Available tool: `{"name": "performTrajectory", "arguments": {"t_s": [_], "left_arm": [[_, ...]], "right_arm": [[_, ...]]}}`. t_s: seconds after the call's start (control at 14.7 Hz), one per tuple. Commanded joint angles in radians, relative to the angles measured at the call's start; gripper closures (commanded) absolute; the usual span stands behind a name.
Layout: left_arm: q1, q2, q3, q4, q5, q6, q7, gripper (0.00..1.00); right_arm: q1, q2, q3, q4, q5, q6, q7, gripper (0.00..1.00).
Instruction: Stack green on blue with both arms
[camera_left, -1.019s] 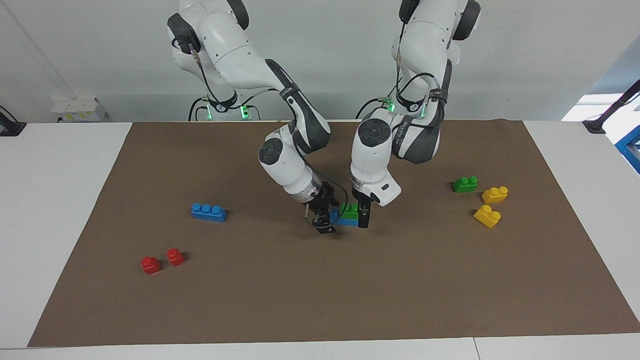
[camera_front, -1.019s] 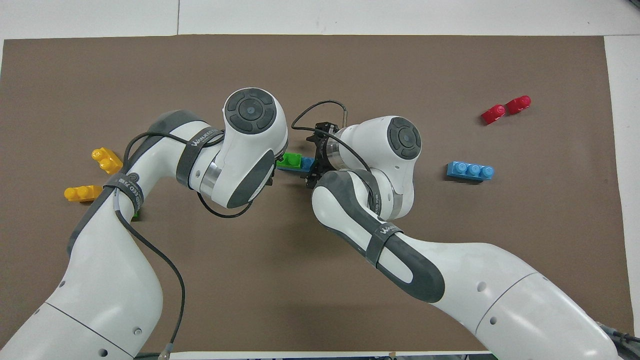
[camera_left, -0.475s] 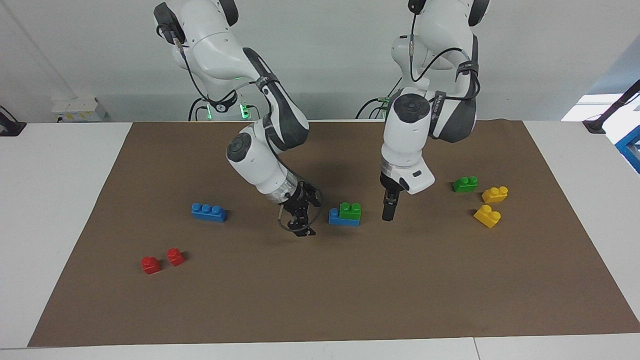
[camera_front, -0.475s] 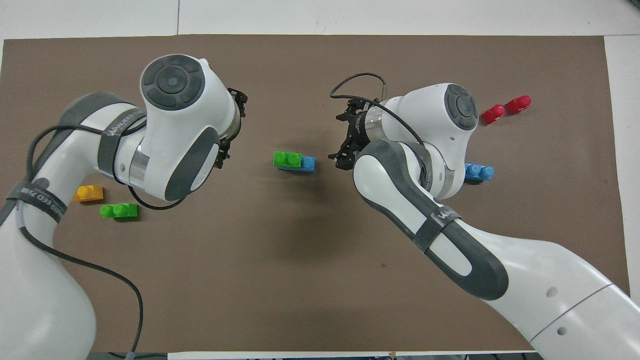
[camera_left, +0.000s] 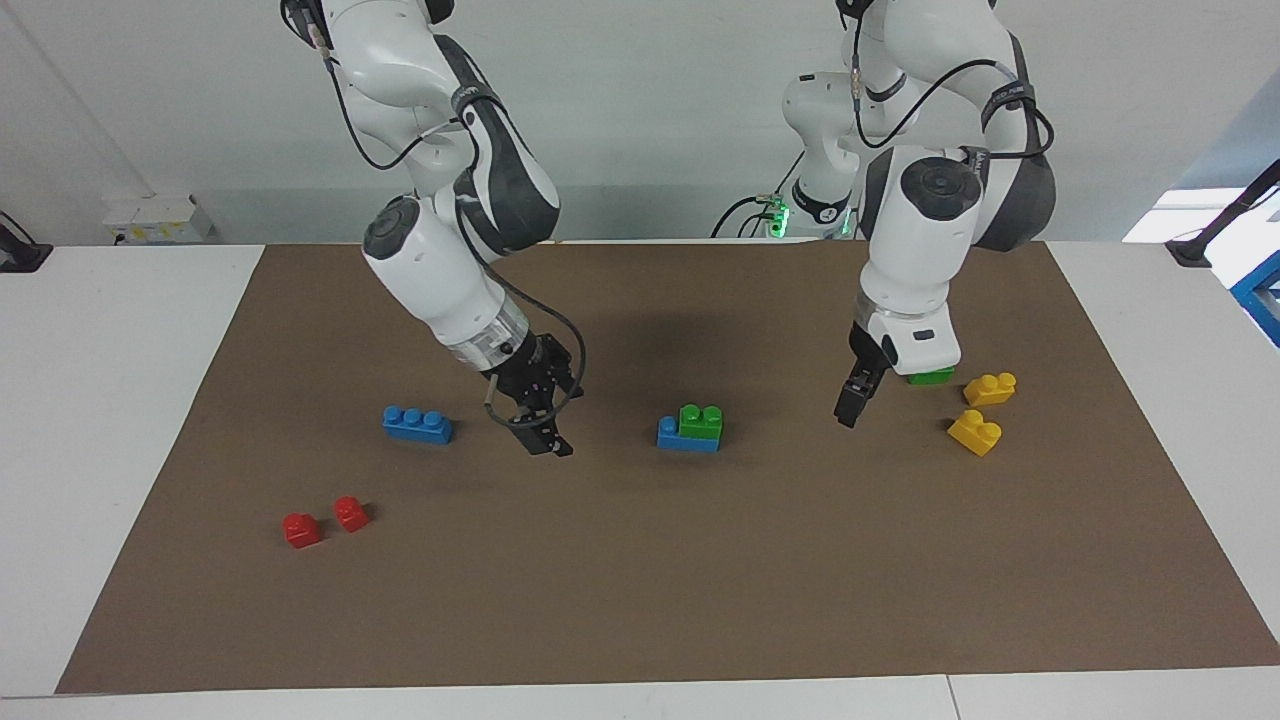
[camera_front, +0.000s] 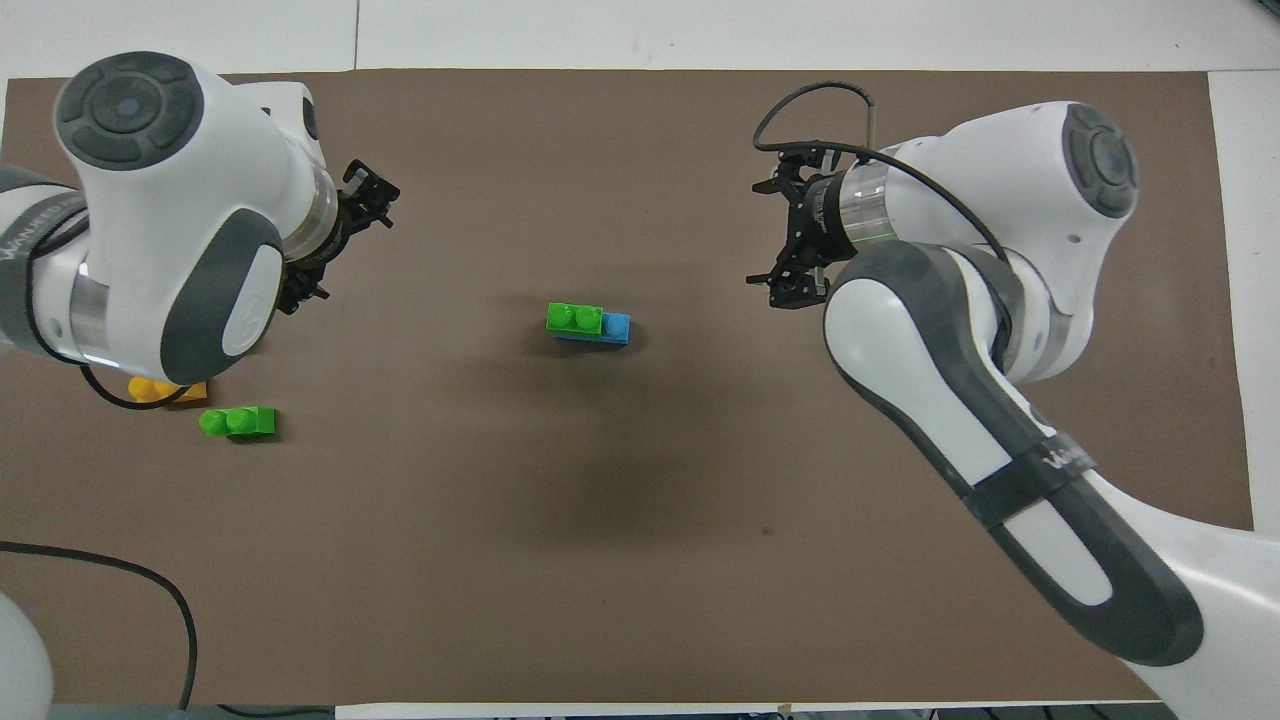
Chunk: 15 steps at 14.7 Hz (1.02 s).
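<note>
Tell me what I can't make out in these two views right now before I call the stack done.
- Second blue brick: hidden in the overhead view under the right arm.
- Loose green brick: in the facing view mostly hidden by the left gripper.
- Yellow bricks: overhead, the left arm covers all but part of one.
- Green brick on blue brick: whether it is pressed fully home is too small to tell.
</note>
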Motion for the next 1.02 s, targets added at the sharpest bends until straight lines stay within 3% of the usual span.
{"name": "performTrajectory", "arguments": {"t_s": [0.0,0.2,0.61,0.95], "left_arm": [[0.063,-0.041,-0.005,-0.015,-0.025,-0.035,0.219,0.0],[0.113,-0.06,-0.005,-0.015,-0.029,-0.053,0.455,0.0],[0.179,-0.144,0.004,-0.021,-0.082,-0.145,0.796,0.0],[0.193,-0.291,0.006,-0.171,-0.084,-0.156,0.931,0.0]], "right_arm": [[-0.1,-0.073,0.01,-0.02,-0.011,-0.103,-0.236,0.0],[-0.178,-0.14,0.006,-0.015,-0.022,-0.213,-0.431,0.0],[-0.29,-0.265,0.005,0.032,-0.202,-0.448,-0.971,0.0],[-0.321,-0.323,0.005,0.051,-0.313,-0.525,-1.424,0.0]]}}
